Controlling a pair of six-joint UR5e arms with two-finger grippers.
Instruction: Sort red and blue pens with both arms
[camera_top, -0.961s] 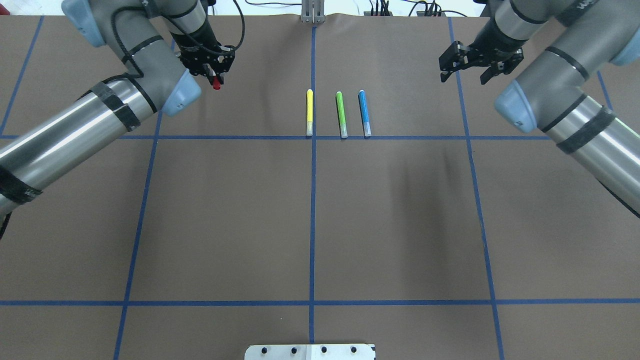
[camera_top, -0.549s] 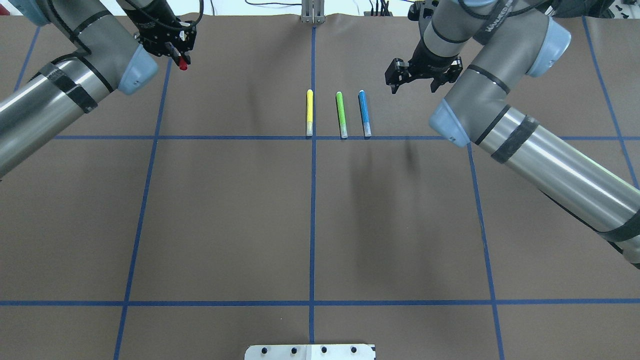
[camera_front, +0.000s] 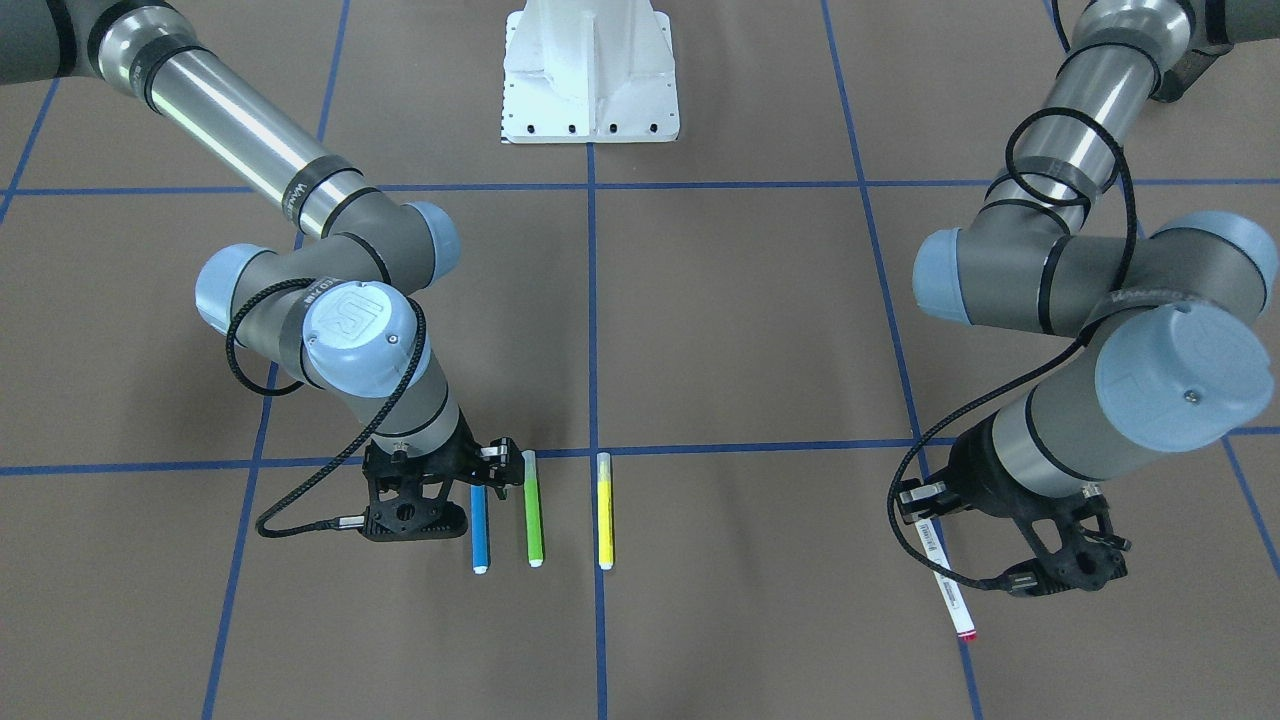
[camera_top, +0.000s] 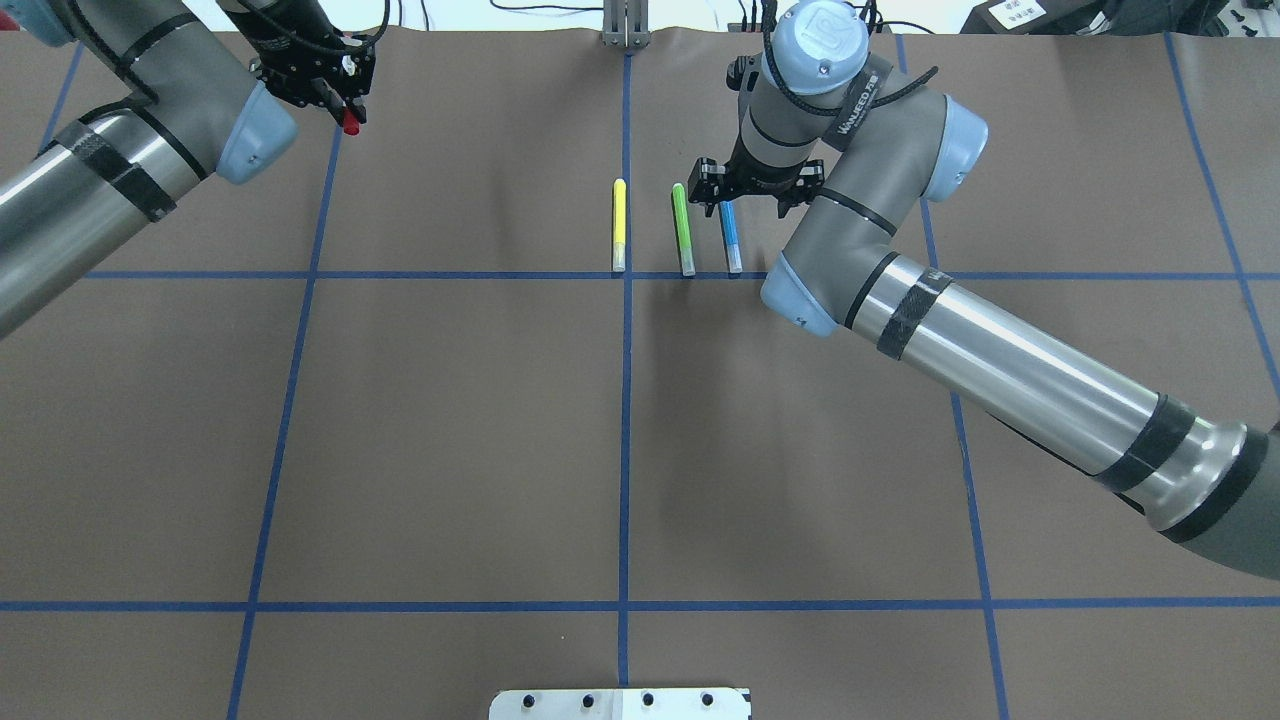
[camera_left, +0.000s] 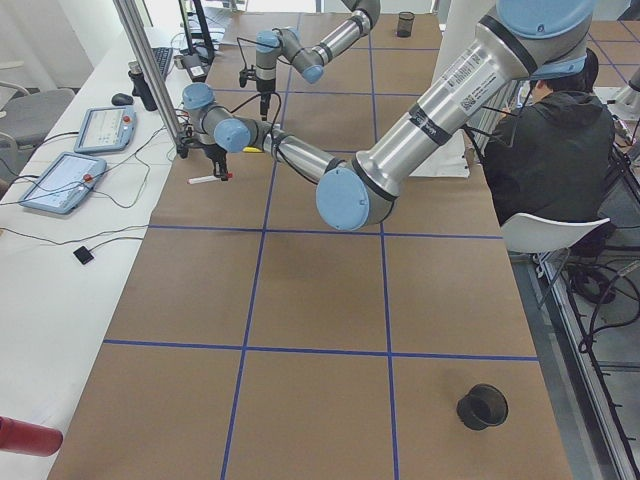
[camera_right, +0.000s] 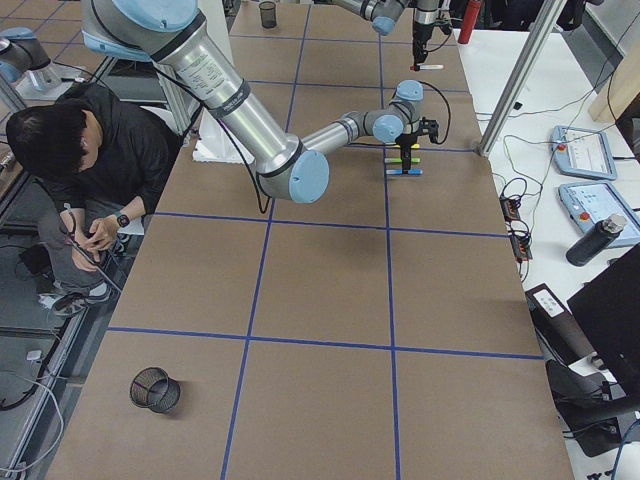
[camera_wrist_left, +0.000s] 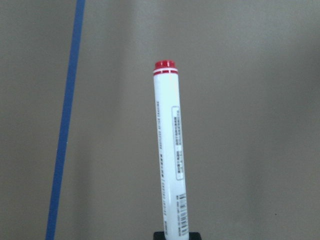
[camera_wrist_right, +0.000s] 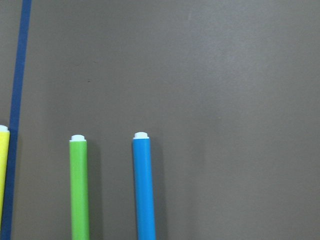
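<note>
My left gripper (camera_top: 335, 95) is shut on the red pen (camera_top: 349, 120) near the table's far left. The pen's white barrel (camera_wrist_left: 170, 150) juts out from the fingers, and its red end (camera_front: 966, 631) hangs well above the brown mat. The blue pen (camera_top: 731, 240) lies flat beside the centre line, the rightmost of three parallel markers. My right gripper (camera_top: 756, 190) hovers open over its far end, jaws apart and holding nothing. In the right wrist view the blue pen (camera_wrist_right: 144, 185) runs up from the bottom edge.
A green marker (camera_top: 683, 232) and a yellow marker (camera_top: 619, 225) lie just left of the blue pen. The white pedestal (camera_front: 590, 75) stands at the robot's side. A black mesh cup (camera_right: 155, 388) stands far down the table. A person (camera_right: 90, 150) sits beside it.
The right arm has swung left from the table's right side until its open gripper is over the blue pen. The left gripper has carried the red pen further left and toward the far edge.
</note>
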